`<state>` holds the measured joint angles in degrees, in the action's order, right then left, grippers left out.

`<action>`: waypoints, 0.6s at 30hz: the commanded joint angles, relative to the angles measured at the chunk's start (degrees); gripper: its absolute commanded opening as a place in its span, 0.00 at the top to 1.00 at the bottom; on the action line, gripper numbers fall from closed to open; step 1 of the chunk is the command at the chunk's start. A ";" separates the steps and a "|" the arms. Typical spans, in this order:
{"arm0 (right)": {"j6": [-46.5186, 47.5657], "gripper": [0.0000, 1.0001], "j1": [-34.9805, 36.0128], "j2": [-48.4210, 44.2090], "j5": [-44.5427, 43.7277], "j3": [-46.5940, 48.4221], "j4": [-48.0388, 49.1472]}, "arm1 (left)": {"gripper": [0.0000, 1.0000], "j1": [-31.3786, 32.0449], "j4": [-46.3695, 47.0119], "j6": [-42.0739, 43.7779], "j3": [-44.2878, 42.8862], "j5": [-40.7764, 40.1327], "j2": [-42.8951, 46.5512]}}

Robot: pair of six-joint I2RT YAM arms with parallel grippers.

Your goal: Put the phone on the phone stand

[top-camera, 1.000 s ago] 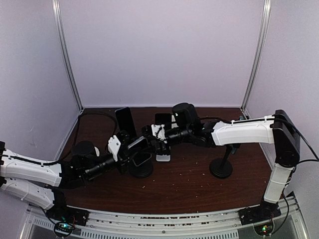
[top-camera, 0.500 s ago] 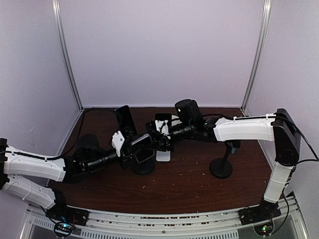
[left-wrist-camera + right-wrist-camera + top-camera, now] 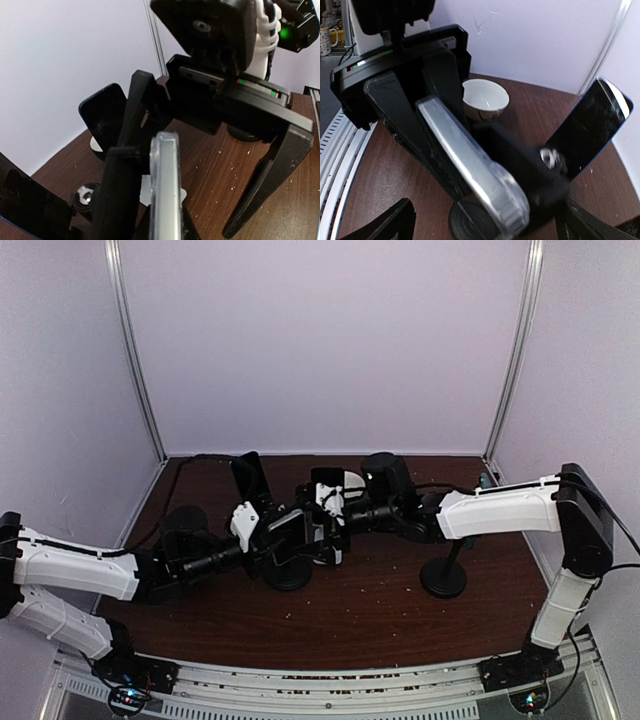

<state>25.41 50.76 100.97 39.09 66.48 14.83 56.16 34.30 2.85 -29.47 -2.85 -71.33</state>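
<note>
Both arms reach inward, left gripper (image 3: 292,540) clamped shut, right gripper (image 3: 322,530) spread wide.

We see the phone (image 3: 165,200) with silver-grey edge, the left claw (image 3: 155,170) with black fingers (image 3: 120,200); below this claw the table (image 3: 220,165) is dark brown, pale-speckled.

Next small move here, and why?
Probably back the right claw away. It is open either side of the phone, gripping nothing, while the left claw is shut on the phone at the stand. Clearing out should leave room to seat it.
</note>
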 commanded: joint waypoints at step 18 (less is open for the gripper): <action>-32.87 0.00 0.23 -22.32 -27.87 0.93 -37.48 | 1.00 2.55 -27.43 -19.65 -0.64 0.41 22.68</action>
<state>0.86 51.03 78.52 18.02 63.77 -7.29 57.63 9.30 -5.65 -34.52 -0.16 -52.97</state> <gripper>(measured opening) 0.999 0.103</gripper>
